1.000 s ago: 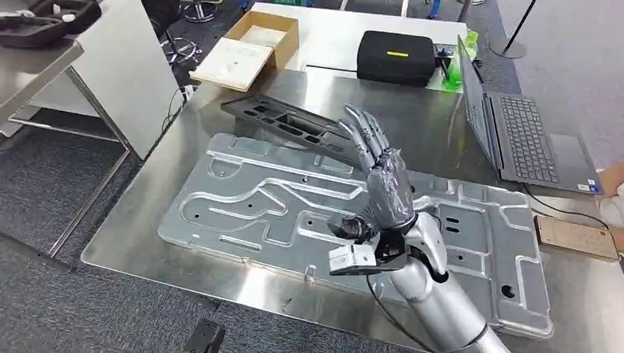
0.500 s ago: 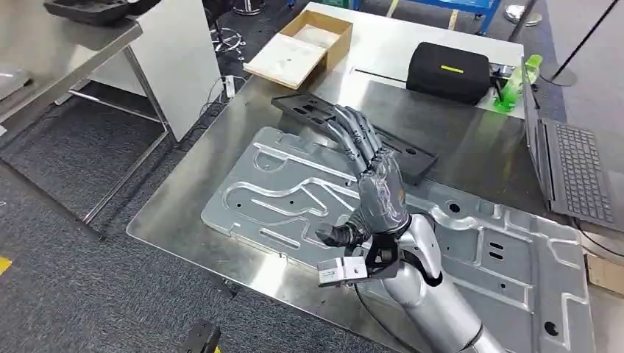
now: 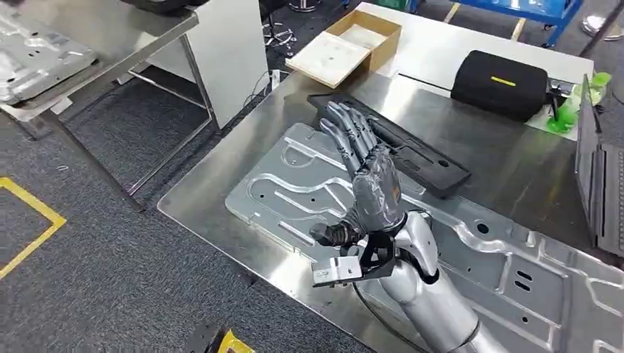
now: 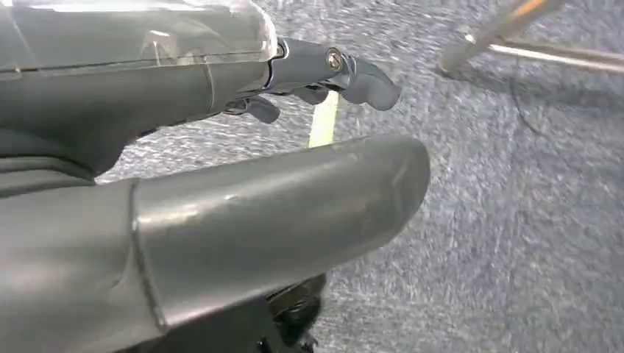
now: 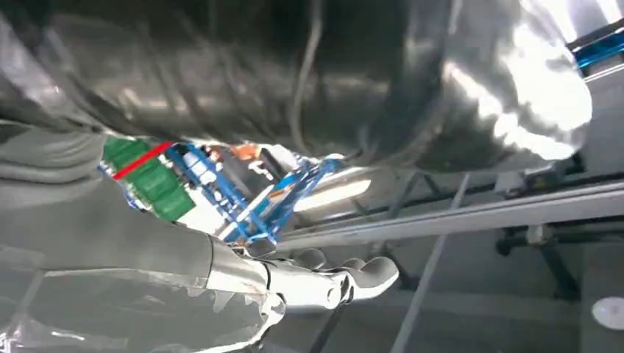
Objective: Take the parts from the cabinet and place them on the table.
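Note:
A large silver stamped metal plate lies flat on the steel table. A long black moulded part rests just beyond it. My right hand hovers above the plate, palm on edge, fingers stretched out and close together, holding nothing. The right wrist view looks upward past that empty right hand. At the far left another silver plate lies on the cabinet shelf. My left hand hangs over grey carpet, thumb extended, nothing in it.
On a white table behind stand an open cardboard box and a black case. A laptop and a green object sit at the right. Yellow tape marks the carpet between table and cabinet.
The camera has swung left, so the whole scene has slid right and the cabinet shelf with its silver plate has come into view. My right hand keeps its open pose.

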Tool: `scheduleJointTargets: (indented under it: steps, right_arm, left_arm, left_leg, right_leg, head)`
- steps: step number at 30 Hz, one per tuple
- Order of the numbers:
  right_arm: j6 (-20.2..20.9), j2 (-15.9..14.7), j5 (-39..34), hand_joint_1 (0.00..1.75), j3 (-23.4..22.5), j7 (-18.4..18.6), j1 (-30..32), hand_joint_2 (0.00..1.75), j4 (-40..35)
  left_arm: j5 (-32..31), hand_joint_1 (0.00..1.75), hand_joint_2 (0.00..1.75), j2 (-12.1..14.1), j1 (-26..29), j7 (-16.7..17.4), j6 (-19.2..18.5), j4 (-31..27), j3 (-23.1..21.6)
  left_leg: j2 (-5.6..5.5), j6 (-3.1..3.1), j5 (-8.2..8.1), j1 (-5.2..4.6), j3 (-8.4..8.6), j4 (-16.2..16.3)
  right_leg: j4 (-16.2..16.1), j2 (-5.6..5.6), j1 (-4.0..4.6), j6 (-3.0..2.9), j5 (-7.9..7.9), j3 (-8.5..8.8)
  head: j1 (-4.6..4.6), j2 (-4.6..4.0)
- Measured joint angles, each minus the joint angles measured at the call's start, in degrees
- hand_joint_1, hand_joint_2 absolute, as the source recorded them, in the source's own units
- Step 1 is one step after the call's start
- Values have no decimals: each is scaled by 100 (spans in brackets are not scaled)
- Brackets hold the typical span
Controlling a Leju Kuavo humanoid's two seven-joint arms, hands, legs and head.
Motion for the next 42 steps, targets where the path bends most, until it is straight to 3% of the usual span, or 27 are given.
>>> scheduleJointTargets:
  steps: [1,2,6,8,9,11,12,13,15,16,17,20,21,22,23,24,26,28,30,31,32,33,36,37,39,41,42]
  right_arm:
    - [-2,2,0,0,0,0,-4,0,0]
    - [-2,0,2,0,0,0,-7,0,0]
    - [-2,13,13,0,28,15,-40,0,0]
    - [0,15,31,0,35,17,-78,0,-2]
    - [0,13,37,0,35,18,-84,0,-2]
    - [2,9,63,0,37,43,-74,0,11]
    - [2,9,74,0,37,50,-76,0,18]
    - [2,7,87,0,37,50,-77,175,17]
    - [6,7,100,0,39,50,-104,175,17]
    - [7,7,111,0,42,52,-131,175,17]
    - [9,7,111,0,46,59,-154,175,18]
    - [15,9,116,0,57,74,-190,175,18]
    - [18,13,116,0,68,77,-218,175,17]
    - [20,24,116,0,83,79,-244,175,17]
    - [24,37,116,0,90,90,-252,175,15]
    - [24,42,116,0,90,92,-265,175,15]
    - [50,42,118,0,96,114,-271,175,24]
    - [77,46,118,0,122,118,-273,175,44]
    - [77,59,116,0,140,118,-303,175,68]
    - [77,72,116,0,146,125,-340,175,79]
    - [81,85,116,0,149,127,-381,175,83]
    - [89,94,111,0,149,127,-421,175,87]
    - [107,136,107,0,177,133,-504,175,136]
    - [107,162,107,0,179,136,-521,175,151]
    - [105,192,105,0,188,136,-547,175,166]
    - [103,190,100,0,188,136,-528,175,195]
    - [99,190,90,0,188,136,-509,175,219]
  left_arm:
    - [2,0,0,0,-9,0,0,0,0]
    - [2,0,0,2,-28,0,0,0,0]
    - [4,0,0,2,-1,0,0,0,0]
    - [4,0,0,0,0,0,-2,0,0]
    - [9,0,0,-2,-20,0,-7,0,0]
    - [13,0,0,-15,-27,-2,-20,0,2]
    - [17,0,0,-15,-21,-2,-22,0,0]
    - [22,0,0,-15,-11,-2,-28,0,2]
    - [35,0,0,-20,-14,-2,-33,0,2]
    - [37,0,0,-31,-22,-4,-33,0,2]
    - [37,0,0,-44,-27,-4,-33,0,2]
    - [37,0,0,-48,-40,0,-31,0,4]
    - [37,0,0,-48,-27,4,-29,0,6]
    - [33,0,0,-43,-16,9,-24,0,9]
    - [35,0,0,-46,-20,11,-20,0,9]
    - [35,0,0,-46,-46,11,-15,0,9]
    - [39,0,0,-46,-76,20,0,0,9]
    - [44,0,0,-50,-63,28,13,0,9]
    - [46,0,0,-50,-64,42,20,0,11]
    - [46,0,0,-50,-78,44,26,0,11]
    - [48,0,0,-52,-97,44,30,0,13]
    - [54,0,0,-52,-123,50,31,0,13]
    - [61,0,0,-55,-128,61,42,0,20]
    - [61,0,0,-55,-120,63,44,0,20]
    - [61,0,0,-63,-136,63,50,0,22]
    - [59,0,0,-74,-155,63,48,0,22]
    - [59,0,0,-74,-147,63,48,0,22]
  left_leg:
    - [210,36,94,-20,227,-431]
    - [335,74,20,-103,280,-528]
    - [61,195,86,-70,245,-581]
    - [-30,252,132,-19,261,-624]
    - [-81,265,140,-18,250,-623]
    - [-213,274,146,-20,232,-617]
    - [-283,275,148,-21,222,-606]
    - [-358,275,148,-20,222,-594]
    - [-522,267,144,-18,228,-576]
    - [-599,247,143,-18,230,-567]
    - [-639,219,145,-33,202,-553]
    - [-848,98,198,16,121,-573]
    - [-919,47,215,3,112,-588]
    - [-757,43,173,3,94,-542]
    - [-423,4,58,-37,37,-387]
    - [-254,-24,-161,-21,-134,-29]
    - [-148,-56,-533,5,-552,831]
    - [-114,-78,-532,9,-691,1123]
    - [-52,-71,-85,11,-301,405]
    - [70,-46,140,5,-13,-128]
    - [342,-20,116,-34,131,-460]
    - [320,44,118,-87,168,-535]
    - [125,142,141,-81,116,-531]
    - [64,199,180,-29,159,-593]
    - [-30,248,207,-16,157,-614]
    - [-170,279,217,-18,140,-610]
    - [-252,280,218,-22,136,-605]
  right_leg:
    - [7,-47,13,18,-17,19]
    - [21,-99,61,50,-36,14]
    - [2,-295,69,144,-47,62]
    - [258,192,12,228,-276,-36]
    - [680,327,10,242,-527,-229]
    - [1510,394,5,261,-868,-634]
    - [1720,402,6,260,-877,-752]
    - [1642,409,5,253,-738,-727]
    - [865,479,-16,220,-219,-373]
    - [354,648,-31,195,30,-138]
    - [141,956,-41,172,-18,-47]
    - [59,820,-10,157,-22,-34]
    - [18,751,-28,116,0,-16]
    - [-46,654,-77,69,34,19]
    - [-75,595,-69,53,39,48]
    - [-77,494,-56,-5,28,55]
    - [-67,313,-30,-18,17,51]
    - [-57,148,-26,-17,1,49]
    - [-26,-1,-26,0,-31,55]
    - [-6,-65,-25,21,-55,62]
    - [7,-107,-1,47,-74,64]
    - [37,-154,46,81,-96,48]
    - [0,-348,68,146,-96,88]
    - [18,-335,54,192,-145,78]
    - [427,240,1,240,-439,-61]
    - [1337,393,-9,261,-855,-505]
    - [1668,408,-9,264,-926,-685]
  head:
    - [0,0]
    - [0,0]
    - [4,0]
    - [4,0]
    - [7,0]
    - [7,0]
    - [4,0]
    - [7,0]
    - [7,0]
    - [4,0]
    - [4,0]
    - [7,0]
    - [4,0]
    - [2,0]
    - [-18,0]
    - [-24,0]
    - [-24,0]
    - [-26,0]
    - [-26,0]
    - [-26,0]
    - [-26,0]
    - [-22,0]
    - [-18,0]
    - [-17,0]
    - [-13,0]
    - [-13,0]
    - [-15,0]
